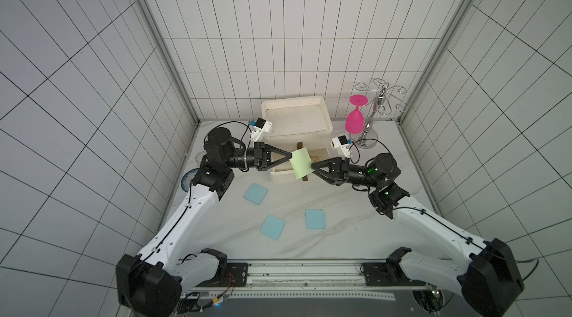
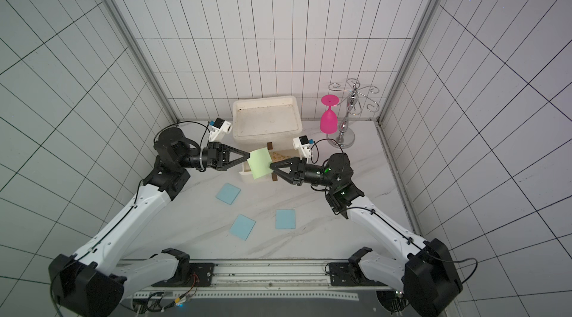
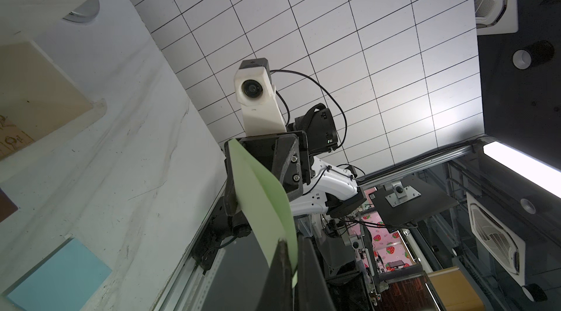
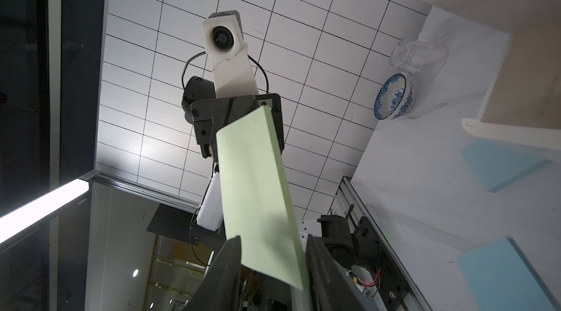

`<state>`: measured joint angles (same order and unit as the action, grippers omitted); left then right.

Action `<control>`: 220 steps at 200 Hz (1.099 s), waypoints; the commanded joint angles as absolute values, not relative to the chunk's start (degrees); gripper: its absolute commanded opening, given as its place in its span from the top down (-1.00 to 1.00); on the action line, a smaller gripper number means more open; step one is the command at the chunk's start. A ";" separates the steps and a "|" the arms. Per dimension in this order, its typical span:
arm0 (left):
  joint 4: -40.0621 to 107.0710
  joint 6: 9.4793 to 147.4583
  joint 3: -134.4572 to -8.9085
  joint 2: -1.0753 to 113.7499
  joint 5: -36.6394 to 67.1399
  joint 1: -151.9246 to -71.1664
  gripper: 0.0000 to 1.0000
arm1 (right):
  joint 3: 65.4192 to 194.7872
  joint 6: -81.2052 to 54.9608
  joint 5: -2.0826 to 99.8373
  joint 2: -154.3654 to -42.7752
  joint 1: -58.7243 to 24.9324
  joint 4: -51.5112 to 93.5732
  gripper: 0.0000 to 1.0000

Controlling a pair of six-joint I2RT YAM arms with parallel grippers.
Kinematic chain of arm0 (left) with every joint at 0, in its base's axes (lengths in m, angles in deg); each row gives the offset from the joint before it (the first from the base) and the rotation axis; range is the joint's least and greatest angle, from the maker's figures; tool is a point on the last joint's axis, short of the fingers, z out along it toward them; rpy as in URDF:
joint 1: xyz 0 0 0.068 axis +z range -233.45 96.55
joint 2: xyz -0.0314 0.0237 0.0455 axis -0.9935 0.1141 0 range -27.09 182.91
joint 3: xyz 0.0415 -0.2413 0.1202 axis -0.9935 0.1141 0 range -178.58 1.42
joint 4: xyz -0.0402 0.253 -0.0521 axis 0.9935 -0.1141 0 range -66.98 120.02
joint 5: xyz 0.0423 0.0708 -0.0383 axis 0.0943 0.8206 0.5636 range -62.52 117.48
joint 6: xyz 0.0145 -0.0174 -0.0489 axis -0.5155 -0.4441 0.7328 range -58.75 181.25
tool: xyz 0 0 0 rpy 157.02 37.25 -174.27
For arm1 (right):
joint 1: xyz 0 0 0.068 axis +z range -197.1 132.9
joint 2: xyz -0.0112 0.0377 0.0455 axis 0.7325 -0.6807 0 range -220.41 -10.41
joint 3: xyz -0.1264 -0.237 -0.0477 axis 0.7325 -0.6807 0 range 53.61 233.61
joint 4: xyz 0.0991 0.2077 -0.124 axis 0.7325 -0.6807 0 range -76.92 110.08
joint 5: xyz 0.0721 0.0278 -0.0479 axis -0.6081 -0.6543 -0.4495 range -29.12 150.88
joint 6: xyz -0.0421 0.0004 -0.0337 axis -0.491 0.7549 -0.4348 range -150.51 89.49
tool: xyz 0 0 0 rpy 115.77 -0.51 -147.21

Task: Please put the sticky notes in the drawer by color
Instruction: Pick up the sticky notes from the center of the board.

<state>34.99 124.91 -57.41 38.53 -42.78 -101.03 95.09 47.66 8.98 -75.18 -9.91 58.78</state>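
End effectors are set at opposite edges of the light green sticky note (image 1: 301, 163), which is held in the air, tilted, above the pulled-out drawer (image 1: 324, 154) of the off-white drawer chest (image 1: 297, 137). One edge is pinched firmly by the left end effector (image 1: 291, 156), whose jaws are shut on the pad. At the other edge the right end effector (image 1: 313, 166) is placed with its fingers (image 4: 227, 267) on either side of the pad, but the pad is not yet pressed by them. A tan printed pad (image 2: 278, 155) is seen inside the pulled-out drawer, and three light blue sticky notes (image 1: 255, 194) (image 1: 272, 226) (image 1: 315, 219) lie flat on the table (image 1: 309, 194), apart from one another. A hand-over is judged to be in hand, and the risk lies in its timing. If the left hold is let go before the right one is secure, the green pad is likely to drop onto the tan one and the colours are mixed. The pad is set at a slant between the right fingers, so it may be twisted or slipped when they are shut. The thin pad may also be bent if it is pulled from both sides.
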 commanded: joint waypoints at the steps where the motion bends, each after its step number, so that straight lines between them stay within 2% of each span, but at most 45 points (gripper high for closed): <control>1: 36.04 124.92 -58.53 37.69 -42.57 -101.28 0.99 | 93.94 47.35 8.12 -73.46 -10.77 59.62 0.34; 41: 35.97 124.66 -58.09 37.68 -42.31 -101.24 1.00 | 93.78 46.78 7.98 -72.31 -11.47 58.12 0.62; 50: 35.97 124.62 -58.00 37.68 -42.22 -101.21 0.99 | 93.70 46.74 8.05 -72.05 -11.57 57.90 0.75; 96: 35.82 124.20 -57.82 37.68 -42.13 -101.25 0.97 | 93.69 46.35 8.00 -71.21 -12.15 56.65 0.99; 131: 29.29 119.05 -58.53 37.58 -40.44 -100.57 0.64 | 93.44 45.88 8.03 -70.49 -12.65 55.51 1.00; 156: 23.09 114.55 -58.83 37.50 -38.29 -99.13 0.51 | 93.08 45.83 8.08 -69.85 -13.47 54.85 1.00; 203: 13.54 108.57 -57.93 37.57 -35.08 -93.22 0.46 | 92.10 44.39 8.88 -68.46 -15.95 51.17 1.00; 220: 9.54 105.18 -57.96 37.64 -32.44 -92.02 0.45 | 92.24 40.88 11.18 -67.76 -16.91 44.59 1.00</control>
<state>16.37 111.64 -57.52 38.42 -36.33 -93.64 93.10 45.33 8.93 -69.58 -15.37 51.02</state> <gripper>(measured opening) 0.274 0.076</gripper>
